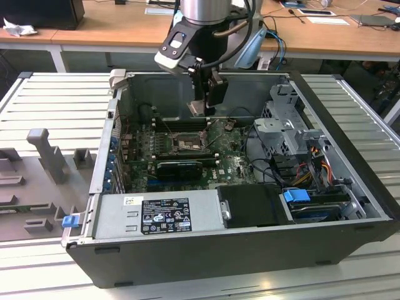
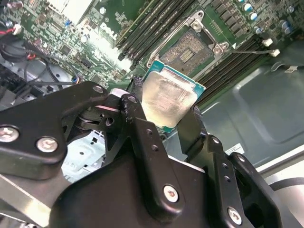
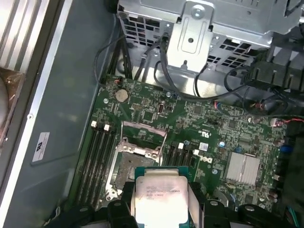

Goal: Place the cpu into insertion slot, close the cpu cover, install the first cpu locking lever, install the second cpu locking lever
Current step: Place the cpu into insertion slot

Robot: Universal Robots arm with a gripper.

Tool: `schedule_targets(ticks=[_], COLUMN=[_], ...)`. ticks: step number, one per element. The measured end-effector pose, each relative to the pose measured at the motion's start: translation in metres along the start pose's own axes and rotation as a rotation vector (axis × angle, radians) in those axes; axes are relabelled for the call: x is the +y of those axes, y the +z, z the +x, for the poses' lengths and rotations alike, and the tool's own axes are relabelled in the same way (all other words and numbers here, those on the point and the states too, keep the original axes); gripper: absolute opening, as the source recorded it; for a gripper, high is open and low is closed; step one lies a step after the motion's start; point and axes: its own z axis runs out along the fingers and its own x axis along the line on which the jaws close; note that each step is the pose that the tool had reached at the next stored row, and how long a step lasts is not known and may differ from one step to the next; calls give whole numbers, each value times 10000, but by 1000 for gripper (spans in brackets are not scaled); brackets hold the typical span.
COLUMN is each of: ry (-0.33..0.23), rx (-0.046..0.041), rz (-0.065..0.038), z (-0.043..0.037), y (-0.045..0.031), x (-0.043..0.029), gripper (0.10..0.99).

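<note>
- Gripper (image 1: 204, 105) hangs inside the open computer case (image 1: 350, 187), above the motherboard (image 1: 232, 164), in the exterior view.
- Fingers (image 2: 192, 126) are clamped on two opposite edges of the cpu (image 2: 170, 97), spread no wider than the chip itself. The second wrist view shows both black pads against its sides.
- The cpu's pale metal top faces the wrist cameras. In the second wrist view its green edge shows along the side farthest from the gripper body.
- In the first wrist view the cpu (image 3: 159, 195) sits between the pads with its printed face readable (print not recorded).
- The cpu is held in the air, clear of the board and not seated. In the exterior view the chip (image 1: 199, 107) is above the insertion slot (image 1: 186, 145).
- The insertion slot (image 2: 187, 52) lies open with its pin field bare. In the first wrist view the slot (image 3: 127, 166) shows just beside the held chip, which overlaps one of its corners.
- The cpu cover (image 3: 144, 129) stands raised at one edge of the slot, seen nearly edge-on.
- Memory slots (image 3: 97, 156) run along both sides of the slot.
- The power supply (image 1: 159, 214) lies along the near wall of the case in the exterior view, and the drive cage (image 1: 284, 125) stands at the exterior view's right.
</note>
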Motion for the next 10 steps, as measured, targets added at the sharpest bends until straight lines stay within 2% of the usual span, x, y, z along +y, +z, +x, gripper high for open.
schedule_targets(ticks=[8, 9, 10], ry=[1323, 1895, 2042], rx=[-115, -165, -177], rz=[-25, -35, -37], z=[0, -1, -1], y=[25, 42, 48], x=[-2, -4, -4], gripper=[533, 533, 533])
